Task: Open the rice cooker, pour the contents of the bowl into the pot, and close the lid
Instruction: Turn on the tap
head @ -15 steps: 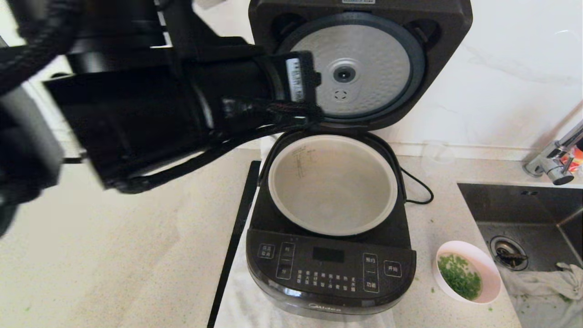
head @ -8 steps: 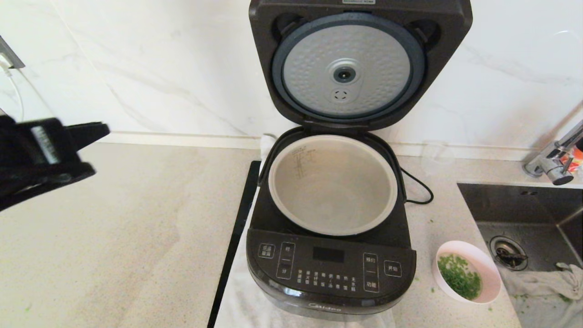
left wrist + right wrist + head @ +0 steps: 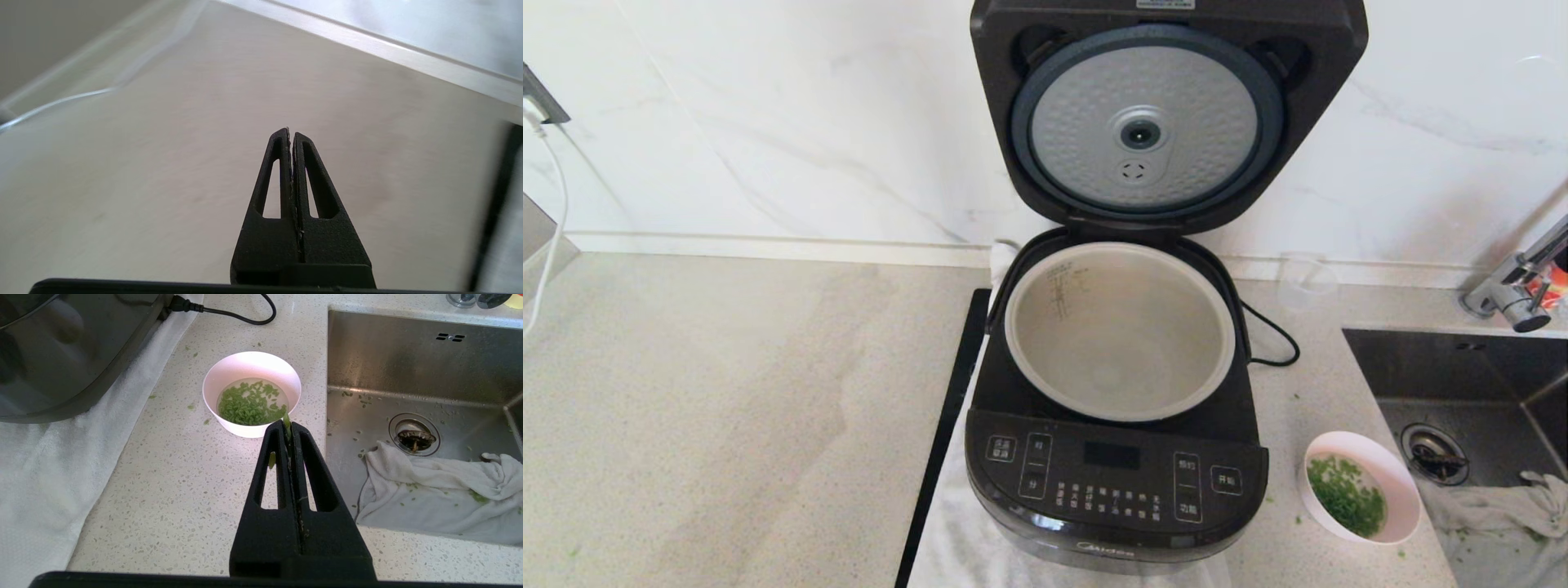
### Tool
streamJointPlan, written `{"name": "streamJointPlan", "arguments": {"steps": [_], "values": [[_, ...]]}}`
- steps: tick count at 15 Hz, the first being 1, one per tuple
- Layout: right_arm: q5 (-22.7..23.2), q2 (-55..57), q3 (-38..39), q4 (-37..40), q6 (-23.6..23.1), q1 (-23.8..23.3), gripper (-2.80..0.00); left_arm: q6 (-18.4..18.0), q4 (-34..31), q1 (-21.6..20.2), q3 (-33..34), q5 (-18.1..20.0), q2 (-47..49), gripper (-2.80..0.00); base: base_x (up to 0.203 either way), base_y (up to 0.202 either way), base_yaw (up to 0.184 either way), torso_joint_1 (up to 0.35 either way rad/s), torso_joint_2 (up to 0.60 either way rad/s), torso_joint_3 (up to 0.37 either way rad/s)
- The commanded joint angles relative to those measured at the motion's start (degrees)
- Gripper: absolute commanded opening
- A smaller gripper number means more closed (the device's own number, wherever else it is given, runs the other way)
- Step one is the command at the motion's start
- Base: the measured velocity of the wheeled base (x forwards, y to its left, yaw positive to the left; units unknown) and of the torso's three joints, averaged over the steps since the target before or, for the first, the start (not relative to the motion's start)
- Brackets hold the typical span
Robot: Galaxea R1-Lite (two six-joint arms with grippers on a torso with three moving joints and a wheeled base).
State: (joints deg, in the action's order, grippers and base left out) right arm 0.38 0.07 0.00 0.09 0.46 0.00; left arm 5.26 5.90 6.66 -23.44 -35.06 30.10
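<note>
The black rice cooker [image 3: 1115, 482] stands mid-counter with its lid [image 3: 1168, 114] swung upright, silver inner plate facing me. Its grey-beige pot [image 3: 1119, 327] sits open and looks empty. Right of the cooker, the pale pink bowl [image 3: 1360, 498] [image 3: 251, 394] holds chopped green bits [image 3: 249, 404] in clear water. Neither gripper appears in the head view. My right gripper [image 3: 289, 426] hovers shut just short of the bowl, a green scrap stuck at its tips. My left gripper [image 3: 291, 132] is shut over bare counter, left of the cooker.
A steel sink [image 3: 1462, 392] with a crumpled white cloth [image 3: 441, 490] lies right of the bowl; a tap [image 3: 1515, 290] stands behind. A white towel [image 3: 49, 457] lies under the cooker, beside a black strip [image 3: 943, 433]. A clear cup [image 3: 1305, 278] and power cord [image 3: 1270, 335] sit behind.
The left arm, which covered the upper left of the head view, swung away leftward and has left that view. The lid stays open; cooker and bowl are unmoved.
</note>
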Motion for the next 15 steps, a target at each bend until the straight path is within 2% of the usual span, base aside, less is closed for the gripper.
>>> {"name": "streamJointPlan", "arguments": {"steps": [1,2,3,6,7,10,12,15], "values": [[0.1,0.0,0.0,0.0,0.0,0.1,-2.80,-0.4,-0.4,-4.3,5.1,0.2,-10.7,-2.80,0.000,0.000,0.000,0.000,0.00,0.000],[0.1,0.0,0.0,0.0,0.0,0.1,-2.80,-1.1,-1.1,-4.7,7.6,2.4,-14.1,-2.80,0.000,0.000,0.000,0.000,0.00,0.000],[0.1,0.0,0.0,0.0,0.1,0.1,-2.80,-2.0,-2.2,-5.0,10.2,6.8,-17.6,-2.80,0.000,0.000,0.000,0.000,0.00,0.000],[0.0,0.0,0.0,0.0,0.0,0.1,-2.80,-4.7,-7.3,-5.4,15.9,21.5,-27.6,-2.80,0.000,0.000,0.000,0.000,0.00,0.000],[0.0,0.0,0.0,0.0,0.1,0.1,-2.80,-6.2,-9.2,-5.5,18.2,27.9,-29.8,-2.80,0.000,0.000,0.000,0.000,0.00,0.000],[0.0,0.0,0.0,0.0,0.0,0.0,-2.80,-9.7,-11.6,-5.6,21.4,37.3,-30.2,-2.80,0.000,0.000,0.000,0.000,0.00,0.000],[0.0,0.0,0.0,0.0,0.0,0.1,-2.80,-10.2,-11.2,-5.6,21.6,37.3,-30.2,-2.80,0.000,0.000,0.000,0.000,0.00,0.000],[0.0,0.0,0.0,0.0,0.0,0.1,-2.80,-9.0,-11.1,-5.7,21.7,37.3,-30.2,-2.80,0.000,0.000,0.000,0.000,0.00,0.000]]}}
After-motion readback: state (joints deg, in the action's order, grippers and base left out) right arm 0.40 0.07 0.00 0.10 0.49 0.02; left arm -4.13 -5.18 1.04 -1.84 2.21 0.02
